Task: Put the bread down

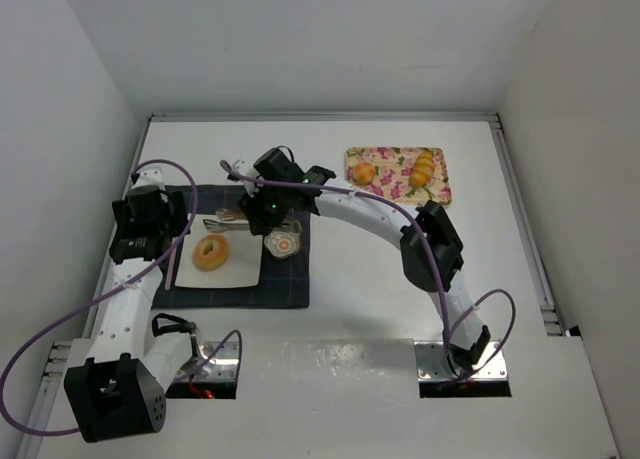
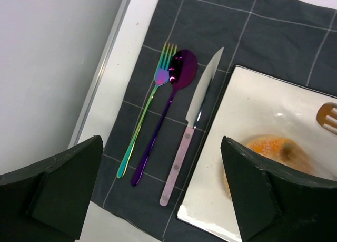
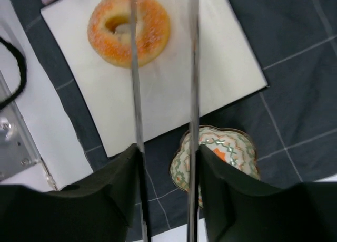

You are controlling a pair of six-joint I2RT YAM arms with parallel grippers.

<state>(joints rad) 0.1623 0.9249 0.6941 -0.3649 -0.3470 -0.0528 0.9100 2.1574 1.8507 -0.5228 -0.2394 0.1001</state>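
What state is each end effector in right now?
Left end effector: open, holding nothing.
Right end effector: closed on the metal tongs.

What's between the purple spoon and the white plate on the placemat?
The pink-handled knife, on the dark placemat, roughly parallel to the spoon, its blade close beside the left edge of the plate. The left wrist view shows it plainly.
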